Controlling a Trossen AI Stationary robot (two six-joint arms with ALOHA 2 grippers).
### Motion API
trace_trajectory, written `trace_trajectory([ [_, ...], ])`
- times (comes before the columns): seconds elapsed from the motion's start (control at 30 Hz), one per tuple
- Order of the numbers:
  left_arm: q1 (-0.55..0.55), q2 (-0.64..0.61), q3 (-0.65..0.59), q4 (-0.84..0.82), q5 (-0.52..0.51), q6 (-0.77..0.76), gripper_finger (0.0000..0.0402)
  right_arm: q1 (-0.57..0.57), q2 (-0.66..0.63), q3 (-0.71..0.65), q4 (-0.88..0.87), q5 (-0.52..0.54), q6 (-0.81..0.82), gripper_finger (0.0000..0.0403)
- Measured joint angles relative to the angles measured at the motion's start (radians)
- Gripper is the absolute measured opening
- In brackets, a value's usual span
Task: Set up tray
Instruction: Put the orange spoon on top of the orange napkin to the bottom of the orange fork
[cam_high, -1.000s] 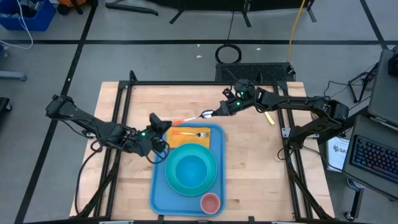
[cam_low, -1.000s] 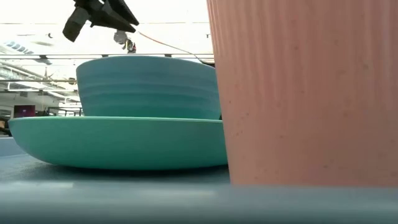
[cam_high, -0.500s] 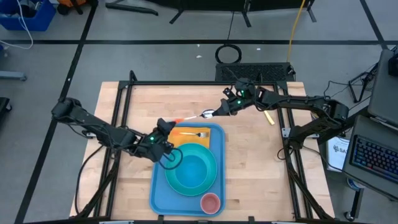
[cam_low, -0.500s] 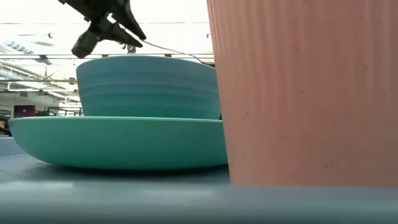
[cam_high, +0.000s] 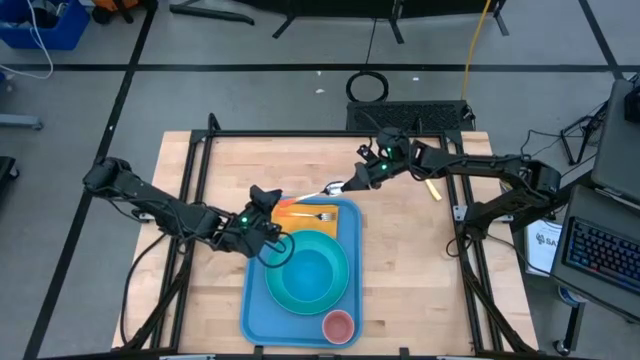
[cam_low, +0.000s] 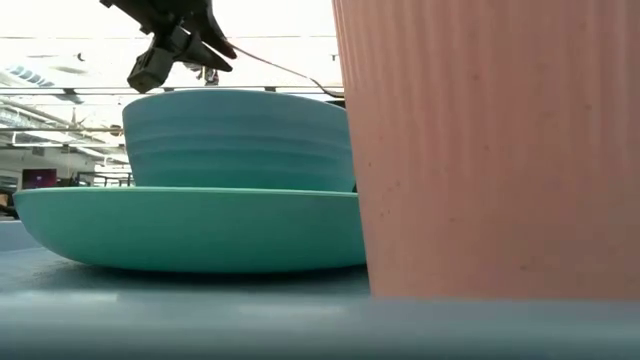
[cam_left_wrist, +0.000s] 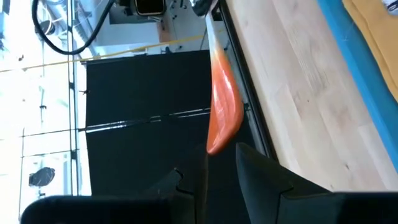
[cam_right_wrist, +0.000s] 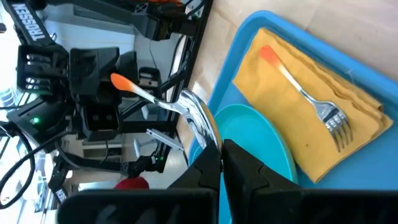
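Observation:
The light-blue tray (cam_high: 254, 300) lies on the wooden table. It holds an orange-yellow napkin (cam_high: 292, 222) with a fork (cam_high: 322, 215) on it, a turquoise plate (cam_high: 280, 292) with a bowl (cam_high: 305, 268), and a pink cup (cam_high: 338, 325). Over the tray's far left corner hangs a spoon (cam_high: 312, 190) with an orange handle. My right gripper (cam_high: 350, 180) is shut on its bowl end. My left gripper (cam_high: 270, 202) is open at the handle's free end (cam_left_wrist: 216, 140), one finger on either side of it. My left gripper's fingers (cam_left_wrist: 261, 171) stand beside the tip of the orange handle; I cannot tell whether they touch it. My right gripper pinches the spoon's metal bowl (cam_right_wrist: 200, 127) between its two fingers, coming from the table's far right and slanting down. The spoon is lifted clear, its handle pointing toward the table's left.
Bare wood lies left and right of the tray. A small yellow piece (cam_high: 433, 190) lies on the table near the right arm. A black frame (cam_high: 200, 170) runs along the table's edges. In the low view the pink cup (cam_low: 480, 150) fills the right half.
My left gripper has moved toward the table's right edge and a little down, turning as it came, up to the spoon's orange handle end. My right gripper and the spoon have stayed in place.

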Motion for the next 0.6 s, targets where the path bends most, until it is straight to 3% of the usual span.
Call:
trace_trajectory([
  [0.37, 0.019, 0.000, 0.000, 0.001, -0.003, -0.035, 0.0083, 0.021, 0.000, 0.000, 0.000, -0.027, 0.017, 0.0000],
  [0.6, 0.027, 0.000, 0.000, -0.001, -0.003, -0.072, 0.0008, 0.036, 0.000, 0.000, -0.001, -0.048, 0.017, 0.0000],
])
